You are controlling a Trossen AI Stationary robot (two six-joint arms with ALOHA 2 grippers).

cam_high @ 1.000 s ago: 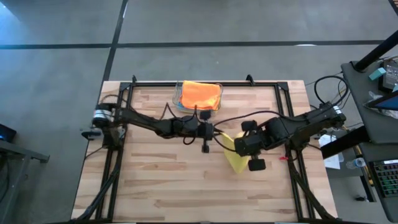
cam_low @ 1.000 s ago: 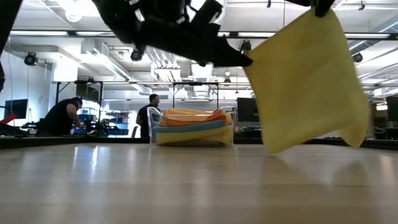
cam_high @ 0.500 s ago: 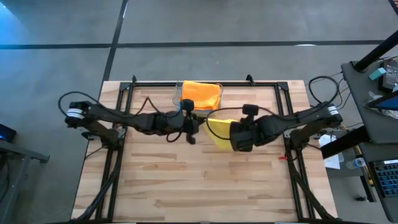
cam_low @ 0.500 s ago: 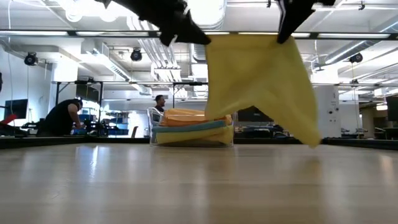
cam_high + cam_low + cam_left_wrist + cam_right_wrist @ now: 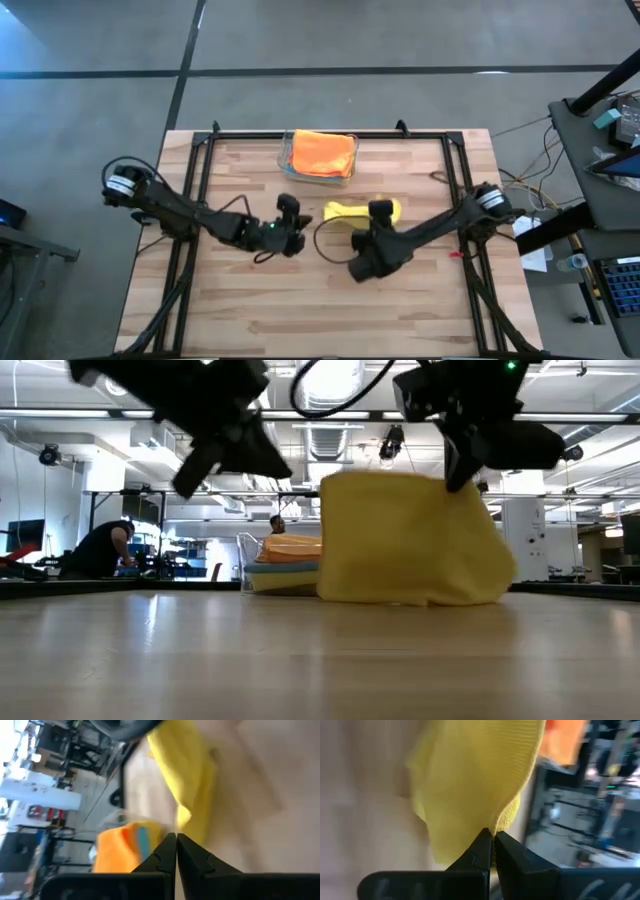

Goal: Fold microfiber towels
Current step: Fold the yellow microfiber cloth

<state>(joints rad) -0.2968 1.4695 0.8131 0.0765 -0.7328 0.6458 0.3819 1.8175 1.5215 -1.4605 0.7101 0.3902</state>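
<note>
Currently the yellow towel (image 5: 360, 211) hangs pinched in the closed right gripper (image 5: 492, 842); the left gripper (image 5: 176, 845), closed, is empty.

You are working in an open-plan robotics lab or industrial workshop. Evidence: a wooden worktop (image 5: 300, 300) in a black metal frame (image 5: 190, 250) on a grey concrete floor (image 5: 90, 100); exposed ceiling ducts (image 5: 250, 450) and strip lights (image 5: 120, 372); benches with monitors (image 5: 22, 532); a seated person (image 5: 100, 547) at a far station.
</note>
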